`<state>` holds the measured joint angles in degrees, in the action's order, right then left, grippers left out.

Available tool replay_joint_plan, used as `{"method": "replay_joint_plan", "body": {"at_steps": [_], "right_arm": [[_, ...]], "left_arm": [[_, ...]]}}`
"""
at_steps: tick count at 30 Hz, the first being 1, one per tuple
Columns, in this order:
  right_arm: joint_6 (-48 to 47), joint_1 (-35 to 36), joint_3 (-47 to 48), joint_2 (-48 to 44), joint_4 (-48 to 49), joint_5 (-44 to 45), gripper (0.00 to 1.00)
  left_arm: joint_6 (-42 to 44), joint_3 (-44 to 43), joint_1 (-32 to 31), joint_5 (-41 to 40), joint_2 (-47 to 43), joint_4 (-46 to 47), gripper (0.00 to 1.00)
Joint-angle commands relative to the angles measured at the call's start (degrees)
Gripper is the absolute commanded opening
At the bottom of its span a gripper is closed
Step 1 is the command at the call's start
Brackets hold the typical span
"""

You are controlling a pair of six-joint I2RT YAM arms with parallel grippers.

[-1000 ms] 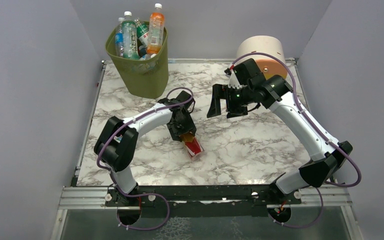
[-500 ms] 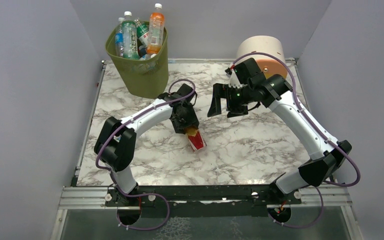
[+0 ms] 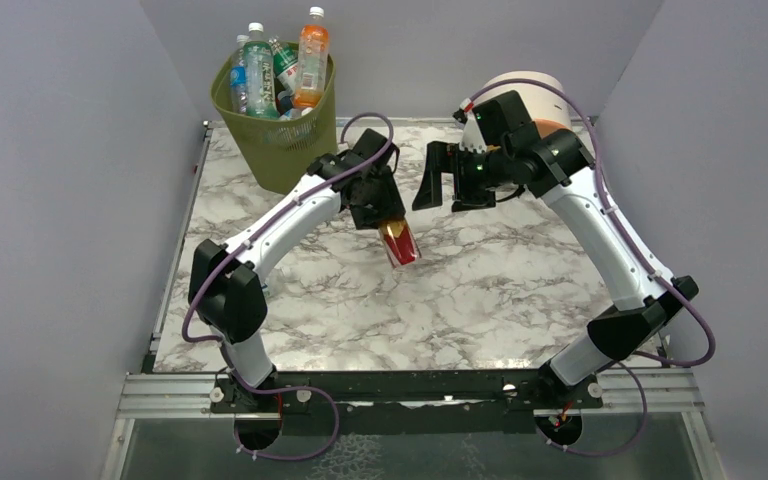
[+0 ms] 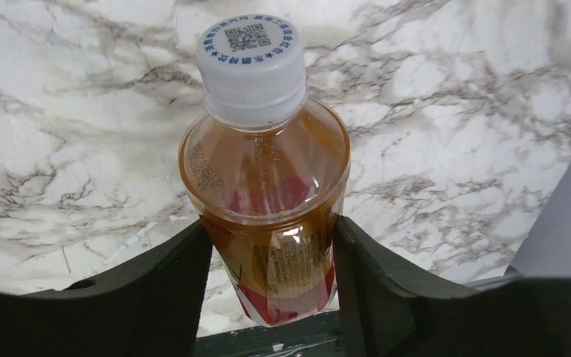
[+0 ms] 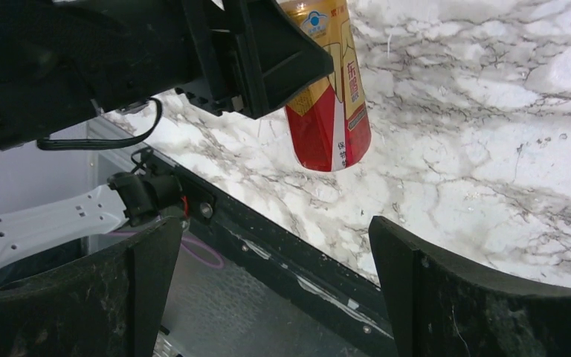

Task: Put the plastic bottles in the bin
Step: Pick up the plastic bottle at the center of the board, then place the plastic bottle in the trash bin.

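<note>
My left gripper is shut on a red-labelled bottle of amber drink and holds it above the table's middle. In the left wrist view the bottle sits between both fingers, its white cap toward the camera. The right wrist view shows the bottle's red and gold label hanging under the left gripper. My right gripper is open and empty, raised just right of the bottle. The olive-green mesh bin stands at the back left, holding several bottles that stick out above its rim.
A cream cylinder with an orange face stands at the back right, behind the right arm. The marble table ends at a black front rail. Grey walls close in both sides.
My left gripper has lifted the red-labelled bottle off the table and carried it back and slightly right, toward the bin side. The right gripper has risen a little.
</note>
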<state>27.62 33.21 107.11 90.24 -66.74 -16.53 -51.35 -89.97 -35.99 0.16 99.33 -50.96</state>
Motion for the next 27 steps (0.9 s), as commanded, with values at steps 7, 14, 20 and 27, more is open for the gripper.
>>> {"method": "replay_joint_plan", "body": {"at_steps": [7, 14, 20, 27], "right_arm": [[-0.6, -1.0, 3.9, -0.3, -3.4, -0.3, 1.00], [0.1, -1.2, 1.9, -1.8, -2.4, -0.1, 0.99], [0.2, -1.3, 0.2, -3.0, -1.8, -0.2, 0.99], [0.0, -1.4, -0.5, -3.3, -1.7, -0.2, 0.99]], "left_arm": [[6.0, -21.4, 3.2, -4.9, 2.5, -7.0, 0.60], [8.6, -30.3, 8.4, -6.1, 2.2, -6.7, 0.60], [10.9, -35.9, 17.5, -4.4, 0.9, -2.6, 0.61], [10.5, -39.3, 25.1, -0.5, 0.3, 4.4, 0.61]]}}
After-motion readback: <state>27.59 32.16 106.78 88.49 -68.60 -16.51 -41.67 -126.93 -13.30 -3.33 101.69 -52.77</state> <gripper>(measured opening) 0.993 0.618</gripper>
